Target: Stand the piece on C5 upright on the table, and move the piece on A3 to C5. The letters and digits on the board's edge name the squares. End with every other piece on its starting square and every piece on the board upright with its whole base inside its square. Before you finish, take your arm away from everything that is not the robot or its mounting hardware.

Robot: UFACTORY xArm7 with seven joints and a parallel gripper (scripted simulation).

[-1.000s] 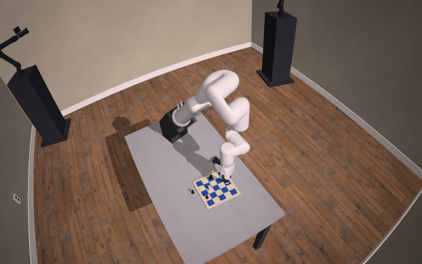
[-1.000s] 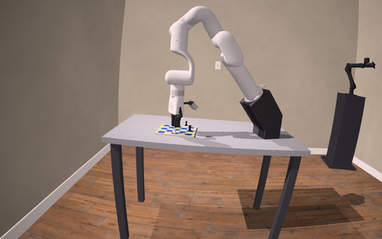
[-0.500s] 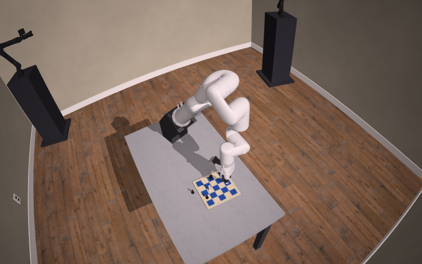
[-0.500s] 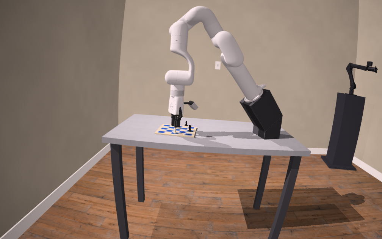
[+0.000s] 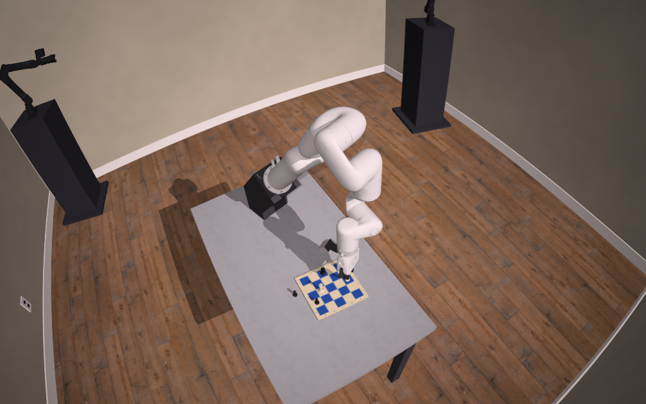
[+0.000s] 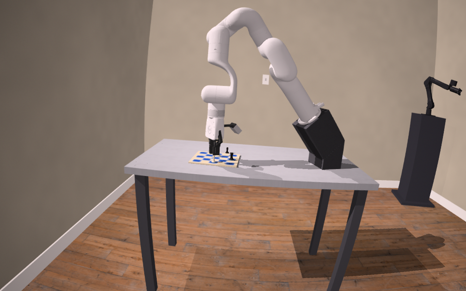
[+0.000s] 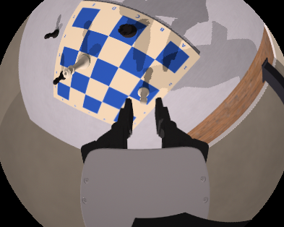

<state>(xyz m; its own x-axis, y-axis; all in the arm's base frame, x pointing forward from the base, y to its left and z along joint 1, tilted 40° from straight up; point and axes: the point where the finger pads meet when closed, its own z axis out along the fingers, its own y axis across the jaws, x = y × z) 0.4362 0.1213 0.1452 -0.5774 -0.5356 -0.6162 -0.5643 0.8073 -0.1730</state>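
A white pawn (image 6: 213, 159) (image 7: 144, 92) stands upright on A3. My gripper (image 5: 344, 276) (image 6: 214, 154) (image 7: 144, 105) points down above it, partly open, with its fingertips close to the pawn's head and one on either side in the wrist view. Nothing is held. C5 on the chessboard (image 5: 300, 286) (image 7: 67, 36) is bare. A black pawn (image 5: 295, 293) (image 6: 227, 150) (image 7: 52, 34) stands upright on the table beside the board's E side.
A dark piece (image 5: 322, 271) (image 6: 231, 156) (image 7: 127, 30) stands on C1. A taller white piece (image 5: 320, 287) (image 7: 77, 66) stands on D3. A small black piece (image 5: 316, 301) (image 7: 58, 77) stands on E4. The gripper hides these last two in the exterior view.
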